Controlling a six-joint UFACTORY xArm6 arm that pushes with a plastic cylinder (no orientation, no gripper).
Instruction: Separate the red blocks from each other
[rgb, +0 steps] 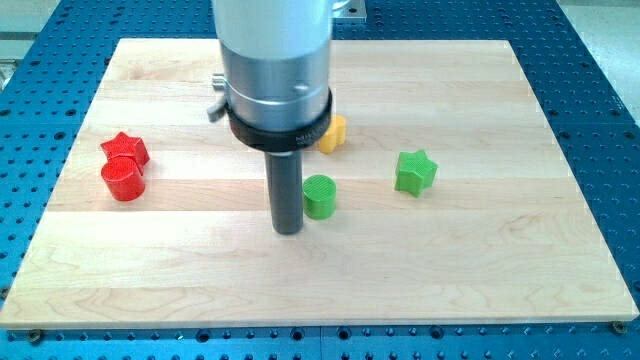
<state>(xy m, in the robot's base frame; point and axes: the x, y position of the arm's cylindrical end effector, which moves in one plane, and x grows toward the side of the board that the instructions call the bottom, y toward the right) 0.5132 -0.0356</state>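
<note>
A red star block (125, 148) and a red round block (123, 180) sit touching each other near the board's left edge, the star above the round one. My tip (288, 230) rests on the board near the centre, far to the right of both red blocks. It stands just left of a green round block (320, 196).
A green star block (415, 171) lies right of centre. A yellow block (333, 133) is partly hidden behind the arm's grey body (275, 70). The wooden board (500, 270) lies on a blue perforated table.
</note>
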